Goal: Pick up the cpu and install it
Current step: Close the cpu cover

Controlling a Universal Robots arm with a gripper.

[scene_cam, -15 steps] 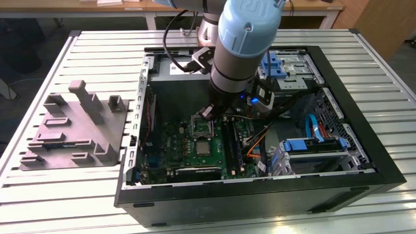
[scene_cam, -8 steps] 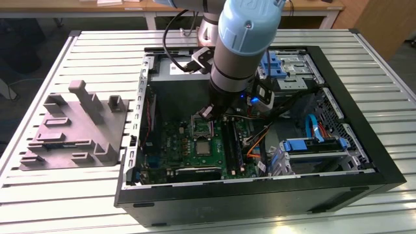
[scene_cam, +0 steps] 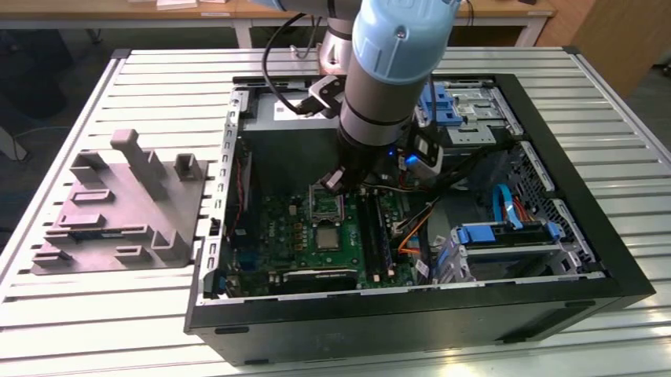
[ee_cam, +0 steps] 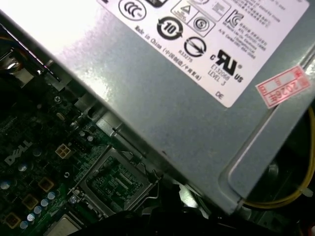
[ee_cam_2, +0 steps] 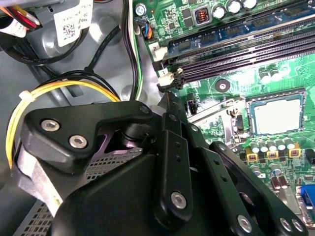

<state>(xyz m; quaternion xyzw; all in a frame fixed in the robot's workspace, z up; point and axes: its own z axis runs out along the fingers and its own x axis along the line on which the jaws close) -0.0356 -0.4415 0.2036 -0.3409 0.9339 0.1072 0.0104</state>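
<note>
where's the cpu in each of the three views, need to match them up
Exterior view: the cpu lies on the green motherboard, mid-case.
Second wrist view: the cpu is the pale square beside a row of capacitors.
First wrist view: the cpu's pale corner peeks in beside the socket frame.
Shared landmark: the silver socket frame, next to the cpu.

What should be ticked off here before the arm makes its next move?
1. cpu lying flat and square in its socket: ok.
2. socket frame swung open, beside the cpu and not over it: ok.
3. gripper low over the motherboard near the socket frame: ok.
4. Gripper empty: ok.
5. yellow cables clear of the gripper body: cannot tell; they pass behind it.
6. grey fixture outside the case, away from the arm: ok.
</note>
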